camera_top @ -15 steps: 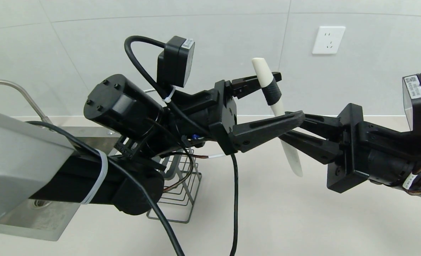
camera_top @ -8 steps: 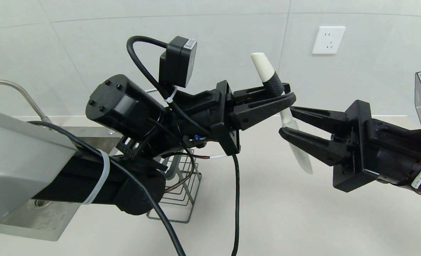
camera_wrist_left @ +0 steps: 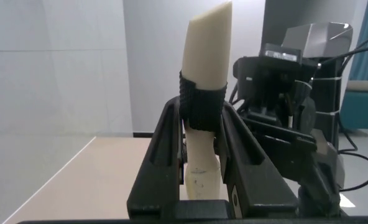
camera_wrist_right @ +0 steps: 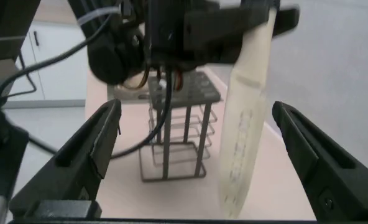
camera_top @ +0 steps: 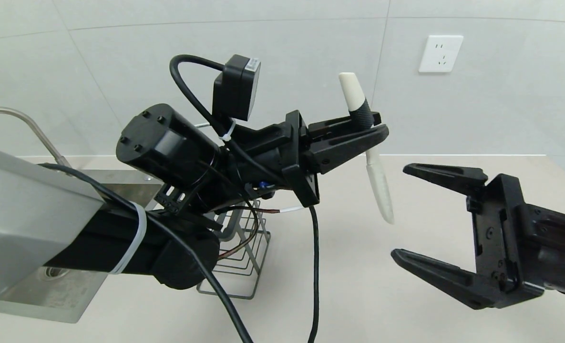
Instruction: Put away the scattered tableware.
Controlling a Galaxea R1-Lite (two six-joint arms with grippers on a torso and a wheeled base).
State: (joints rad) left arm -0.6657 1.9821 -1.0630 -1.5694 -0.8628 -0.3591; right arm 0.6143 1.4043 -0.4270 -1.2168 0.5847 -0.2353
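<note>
Left claw (camera_top: 380, 125) pinches a cream-white knife with a black knurled grip band (camera_top: 375, 177) at the band; it hangs blade-down above the beige desk (camera_top: 406, 295). Right claw (camera_top: 398, 210) is spread wide, near the blade, apart from it. Grey wire rack (camera_top: 244, 257) stands on the desk under the left arm.

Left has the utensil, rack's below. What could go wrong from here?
The left gripper holds the white utensil by its black band near the top, so the lower part may pivot or slip. The wire rack is partly hidden under the left arm, with a cable hanging beside it: a snag risk. The open right gripper near the utensil's tip could knock it.
</note>
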